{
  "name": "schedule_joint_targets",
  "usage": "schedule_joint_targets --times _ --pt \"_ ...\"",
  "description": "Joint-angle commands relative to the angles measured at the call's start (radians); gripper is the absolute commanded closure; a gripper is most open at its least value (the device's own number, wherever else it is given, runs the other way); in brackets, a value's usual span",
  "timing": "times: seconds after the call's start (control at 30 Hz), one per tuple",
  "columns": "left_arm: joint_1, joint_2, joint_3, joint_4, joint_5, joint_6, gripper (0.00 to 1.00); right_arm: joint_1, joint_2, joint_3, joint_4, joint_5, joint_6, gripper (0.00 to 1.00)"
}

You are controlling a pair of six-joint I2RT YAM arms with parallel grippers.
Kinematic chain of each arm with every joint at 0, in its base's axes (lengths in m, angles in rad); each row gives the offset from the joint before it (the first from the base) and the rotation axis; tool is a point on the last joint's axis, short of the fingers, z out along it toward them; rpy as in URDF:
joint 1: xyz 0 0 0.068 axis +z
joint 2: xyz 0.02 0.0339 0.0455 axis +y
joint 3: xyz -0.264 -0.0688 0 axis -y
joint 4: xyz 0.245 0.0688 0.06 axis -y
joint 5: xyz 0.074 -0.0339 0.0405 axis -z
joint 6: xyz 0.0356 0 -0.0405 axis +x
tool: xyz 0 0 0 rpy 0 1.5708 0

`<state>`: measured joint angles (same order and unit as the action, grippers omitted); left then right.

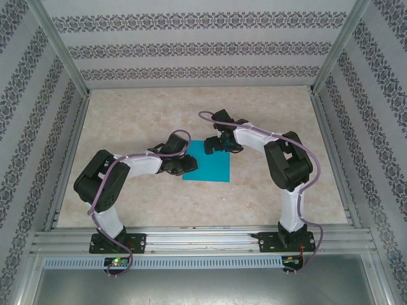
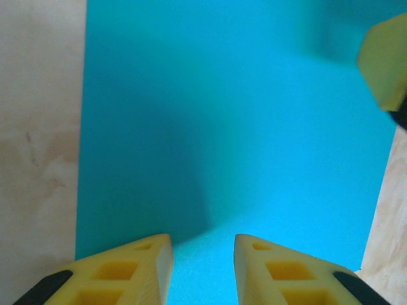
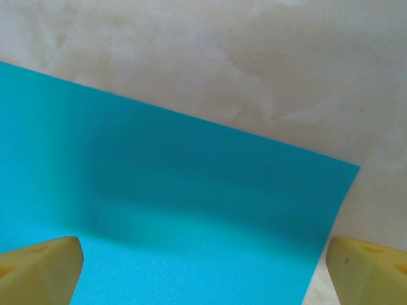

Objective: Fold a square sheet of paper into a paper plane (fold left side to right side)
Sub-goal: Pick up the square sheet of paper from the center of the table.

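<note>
In the middle of the top view, the square sheet of paper (image 1: 210, 164) lies flat on the pale bench (image 1: 159, 203). Over its left edge the left tool (image 2: 203, 254) stands with jaws narrowly parted, nothing between them. Farther up, over the sheet's top edge, the right tool (image 3: 203, 264) hangs released, jaws spread wide.

No legible text, label, brand or number in any view. The square sheet of paper (image 1: 210, 166): plain teal, unmarked. The patterned walls (image 1: 191, 49): ornamental bands, not lettering. The small boards (image 1: 116, 261) below arm bases: possibly printed, too small to read
</note>
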<state>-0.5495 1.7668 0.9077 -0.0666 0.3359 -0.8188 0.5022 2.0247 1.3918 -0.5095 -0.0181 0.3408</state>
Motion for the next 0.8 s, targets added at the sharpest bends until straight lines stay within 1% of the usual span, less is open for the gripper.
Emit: schedule_joint_targets --times 0.0,0.07,0.27,0.43,0.63,0.77 --pt "0.004 0.046 -0.006 -0.045 -0.009 0.015 0.67 0.015 0.024 0.017 -0.043 0.009 0.009 0.02" --pt "0.004 0.049 -0.007 -0.042 -0.008 0.013 0.67 0.016 0.035 0.011 -0.043 -0.013 0.015 0.02" --pt "0.005 0.057 -0.01 -0.023 0.009 0.008 0.67 0.032 0.028 -0.022 -0.026 -0.11 0.036 0.06" --pt "0.004 0.056 -0.011 -0.009 0.017 0.006 0.67 0.055 -0.013 -0.044 -0.025 -0.109 0.044 0.1" --pt "0.004 0.049 -0.025 0.055 0.049 -0.016 0.67 0.071 -0.04 -0.059 -0.019 -0.161 0.061 0.21" --pt "0.005 0.04 -0.029 0.079 0.058 -0.022 0.66 0.072 -0.041 -0.069 -0.001 -0.203 0.074 0.31"
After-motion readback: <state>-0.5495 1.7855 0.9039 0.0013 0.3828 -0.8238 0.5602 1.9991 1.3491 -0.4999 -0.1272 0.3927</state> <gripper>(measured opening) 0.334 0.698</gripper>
